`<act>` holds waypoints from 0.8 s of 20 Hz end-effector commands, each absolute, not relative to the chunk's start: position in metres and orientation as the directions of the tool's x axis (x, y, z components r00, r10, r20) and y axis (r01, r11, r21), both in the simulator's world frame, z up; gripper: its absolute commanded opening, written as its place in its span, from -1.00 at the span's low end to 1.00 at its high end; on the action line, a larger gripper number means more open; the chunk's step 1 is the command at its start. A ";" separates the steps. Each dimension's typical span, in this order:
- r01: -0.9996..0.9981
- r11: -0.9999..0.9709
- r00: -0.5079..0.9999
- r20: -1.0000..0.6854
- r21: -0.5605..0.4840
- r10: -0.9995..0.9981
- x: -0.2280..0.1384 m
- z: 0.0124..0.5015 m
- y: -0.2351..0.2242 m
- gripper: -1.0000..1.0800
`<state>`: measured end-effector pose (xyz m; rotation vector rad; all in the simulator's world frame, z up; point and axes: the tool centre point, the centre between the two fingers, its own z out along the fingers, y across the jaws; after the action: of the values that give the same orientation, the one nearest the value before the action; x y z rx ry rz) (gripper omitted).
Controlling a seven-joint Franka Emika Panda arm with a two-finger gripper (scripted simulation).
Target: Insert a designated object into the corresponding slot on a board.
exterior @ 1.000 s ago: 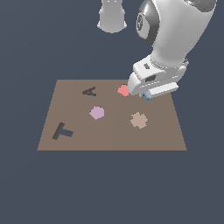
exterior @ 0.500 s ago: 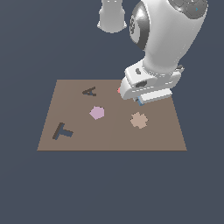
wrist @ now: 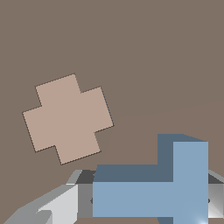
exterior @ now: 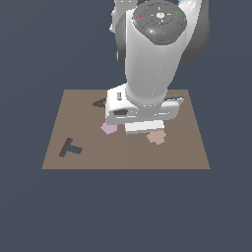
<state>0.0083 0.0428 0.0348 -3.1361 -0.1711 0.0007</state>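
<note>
My gripper (wrist: pixel 144 199) is shut on the light-blue T-shaped block (wrist: pixel 151 192), with a grey finger (wrist: pixel 57 205) on either side of it in the wrist view. It holds the block above the brown board (wrist: pixel 153 52), close to a tan cross-shaped piece (wrist: pixel 68 118). In the exterior view the arm's hand (exterior: pixel 142 115) hangs over the middle of the board (exterior: pixel 187 152) and hides the block. The dark T-shaped slot (exterior: pixel 71 147) lies at the board's front on the exterior view's left, well apart from the hand.
The lilac pentagon (exterior: pixel 108 128) peeks out beside the hand. The tan cross (exterior: pixel 156 138) lies just in front of it. The dark A-shaped cut-out (exterior: pixel 100 103) is partly hidden behind the arm. The pink-red piece is hidden.
The arm has moved from the board's back right toward its middle, carrying the blue T. It now covers the pink-red piece and part of the A cut-out.
</note>
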 end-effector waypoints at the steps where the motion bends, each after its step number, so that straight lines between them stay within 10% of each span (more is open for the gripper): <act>1: 0.051 -0.999 0.999 0.000 -0.001 0.051 0.026 0.036 0.011 -1.00; 16: -0.212 -0.977 0.977 0.000 -0.001 -0.212 0.082 0.040 -0.140 -1.00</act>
<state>0.0792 -0.1305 0.0399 -3.1262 0.3106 0.0008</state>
